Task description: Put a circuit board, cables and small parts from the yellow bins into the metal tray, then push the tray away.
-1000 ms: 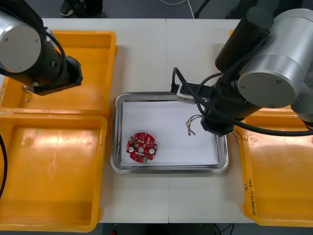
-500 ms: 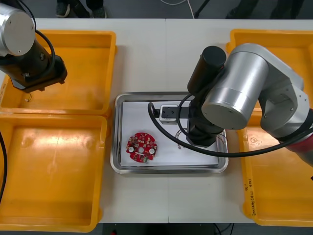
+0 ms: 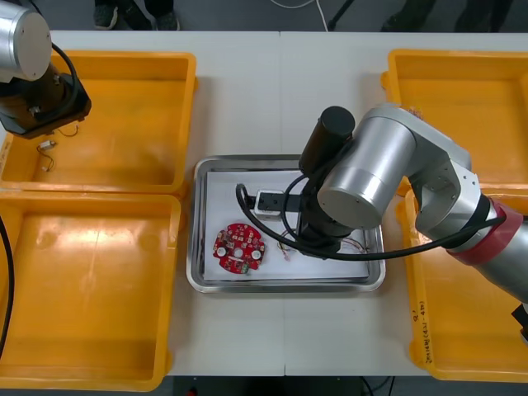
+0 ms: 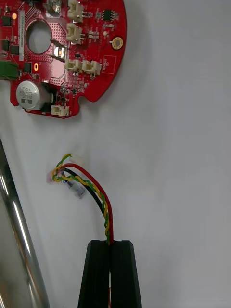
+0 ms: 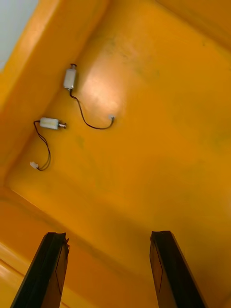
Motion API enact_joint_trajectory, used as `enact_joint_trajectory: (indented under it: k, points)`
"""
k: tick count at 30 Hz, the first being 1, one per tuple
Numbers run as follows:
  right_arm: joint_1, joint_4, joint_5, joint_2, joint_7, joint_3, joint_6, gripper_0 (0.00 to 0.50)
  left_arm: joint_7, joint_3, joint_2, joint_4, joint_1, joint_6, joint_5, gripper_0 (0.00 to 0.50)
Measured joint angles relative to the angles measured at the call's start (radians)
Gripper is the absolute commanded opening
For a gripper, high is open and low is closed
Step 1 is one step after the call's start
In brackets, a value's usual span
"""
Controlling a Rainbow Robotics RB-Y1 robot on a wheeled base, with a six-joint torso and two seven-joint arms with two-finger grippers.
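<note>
Red circuit board [image 4: 91, 48] placed; your right gripper [image 4: 111, 244] pinches the red and yellow cable [image 4: 105, 211]; small metal parts [image 5: 70, 78] lie beyond your spread left gripper [image 5: 108, 235].

Red circuit board [image 3: 239, 248] lies flat, lower left in metal tray [image 3: 196, 231], frame centre; red and yellow cable [image 4: 105, 211] beside it.

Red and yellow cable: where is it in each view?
Front view: the red and yellow twisted cable is in the white-lined metal tray, beside the round red circuit board.
Right wrist view: clamped in the shut right gripper, its free end near that board.
Left wrist view: instead, the open left gripper above a yellow bin.
Shared landmark: the board.
</note>
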Motion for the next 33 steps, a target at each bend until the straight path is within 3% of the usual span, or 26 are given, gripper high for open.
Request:
enact_joint_trajectory:
  k: [11, 25, 27, 28, 29, 32, 33]
  points:
    - [0.039, 0.0, -0.007, 0.0, 0.0, 0.009, 0.003, 0.0, 0.0, 0.003, -0.007, 0.154, -0.041, -0.075, -0.178, 0.5]
    - [0.045, 0.0, 0.077, 0.015, -0.003, 0.058, -0.032, 0.0, 0.0, 0.004, -0.08, 0.211, -0.044, -0.177, -0.172, 0.5]
    - [0.046, 0.0, 0.078, 0.015, -0.003, 0.061, -0.033, 0.036, 0.0, 0.004, -0.081, 0.227, -0.044, -0.206, -0.166, 0.5]
    - [0.046, 0.0, 0.079, 0.015, -0.003, 0.061, -0.033, 0.098, 0.0, 0.004, -0.081, 0.235, -0.045, -0.222, -0.162, 0.5]
    - [0.046, 0.0, 0.08, 0.015, -0.003, 0.061, -0.033, 0.125, 0.0, 0.004, -0.081, 0.243, -0.045, -0.235, -0.159, 0.5]
    - [0.047, 0.0, 0.091, 0.015, -0.003, 0.061, -0.035, 0.298, 0.0, 0.004, -0.081, 0.263, -0.046, -0.274, -0.15, 0.5]
    - [0.047, 0.0, 0.093, 0.015, -0.003, 0.061, -0.04, 0.312, 0.0, 0.004, -0.081, 0.27, -0.046, -0.289, -0.147, 0.5]
